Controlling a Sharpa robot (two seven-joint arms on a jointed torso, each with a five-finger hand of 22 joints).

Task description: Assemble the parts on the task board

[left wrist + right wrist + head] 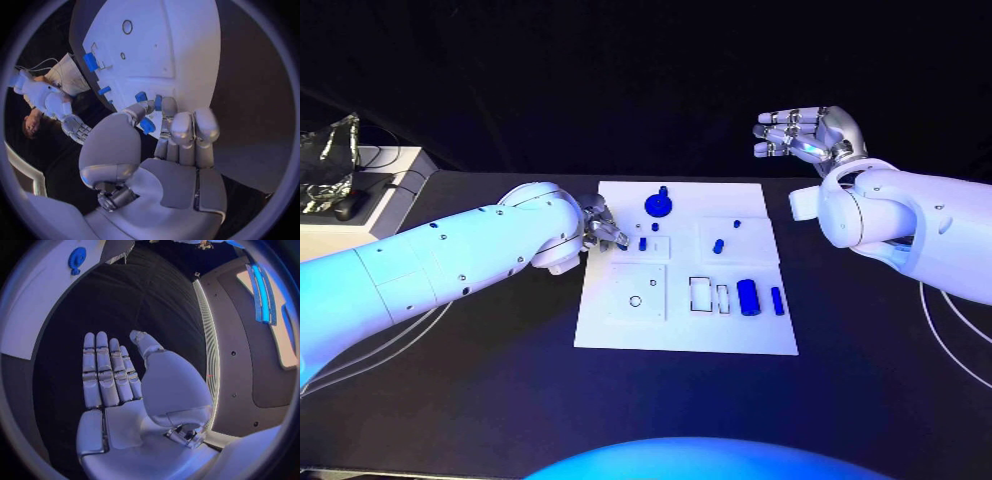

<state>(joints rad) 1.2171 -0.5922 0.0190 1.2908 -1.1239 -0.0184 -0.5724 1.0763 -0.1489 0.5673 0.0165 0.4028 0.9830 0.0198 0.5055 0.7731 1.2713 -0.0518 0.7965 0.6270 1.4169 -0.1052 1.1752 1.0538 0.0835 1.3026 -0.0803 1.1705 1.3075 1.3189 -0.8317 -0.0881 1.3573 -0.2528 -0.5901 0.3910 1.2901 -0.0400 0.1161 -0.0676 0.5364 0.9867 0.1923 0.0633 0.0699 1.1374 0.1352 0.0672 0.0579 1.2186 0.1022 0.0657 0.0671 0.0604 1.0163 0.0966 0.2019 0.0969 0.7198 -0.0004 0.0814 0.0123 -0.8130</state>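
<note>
The white task board (687, 335) lies in the middle of the black table. My left hand (603, 228) is at the board's left edge. In the left wrist view its thumb and a finger pinch a small blue part (147, 125), which stands by the fingertips over a square recess (643, 243). A blue gear (658, 205) sits near the far edge. Two small blue pieces (718, 245) lie at mid-right, and a blue cylinder (749, 296) and a slim blue pin (777, 301) lie at the right. My right hand (805, 135) hangs raised beyond the far right corner, fingers apart, empty (112, 380).
A white stand (358, 200) with a crinkled bag (332, 150) and cables is at the far left of the table. A ring hole (635, 300) and narrow slots (700, 293) mark the board's near half. Bare black table surrounds the board.
</note>
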